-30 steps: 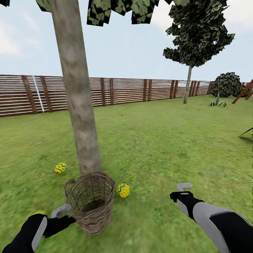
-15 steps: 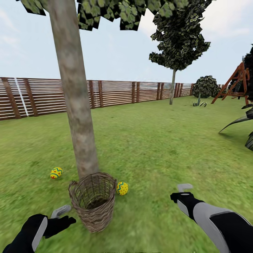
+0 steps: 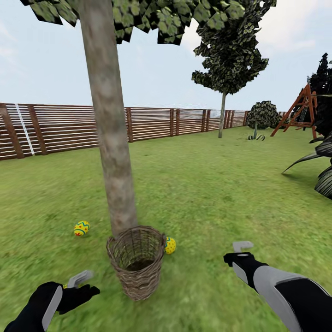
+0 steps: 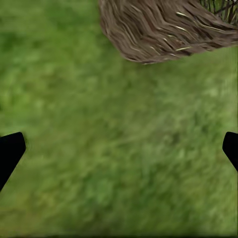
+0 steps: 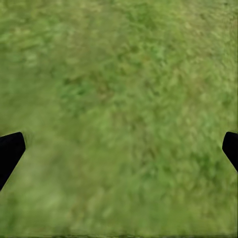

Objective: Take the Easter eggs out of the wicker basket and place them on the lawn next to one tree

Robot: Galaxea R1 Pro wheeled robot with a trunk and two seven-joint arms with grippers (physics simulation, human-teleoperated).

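Mottled green lawn point(image 3: 207, 184) runs back to a brown horizontal-slat wooden fence point(image 3: 152, 123), with a thin-trunked, dark-crowned tree point(image 3: 228, 50) and a red wooden frame point(image 3: 299, 108) farther off. Close in front rises the thick, pale grey-brown mottled trunk of the chosen tree point(image 3: 110, 124). At its foot stands the small round brown woven wicker basket point(image 3: 137, 260), upright and touching or nearly touching the trunk's base.

Two yellow Easter eggs with red dots and blue-green zigzags already lie on the grass by that trunk: one egg point(image 3: 81, 228) near the trunk on the robot's left, the other egg point(image 3: 170, 245) just behind the basket's rim on the right, partly hidden by it. What shows of the basket's inside looks dark and empty, though the bottom is not fully visible. A small yellow speck beside the left gripper point(image 3: 79, 282) may be the third egg, but it is too hidden to tell.

Both wrist views show black fingertips at opposite edges with only grass between, so the left gripper and the right gripper point(image 3: 240, 249) are spread and hold nothing.

Judging by this, two eggs are placed; the third remains to be confirmed or set beside the same tree.
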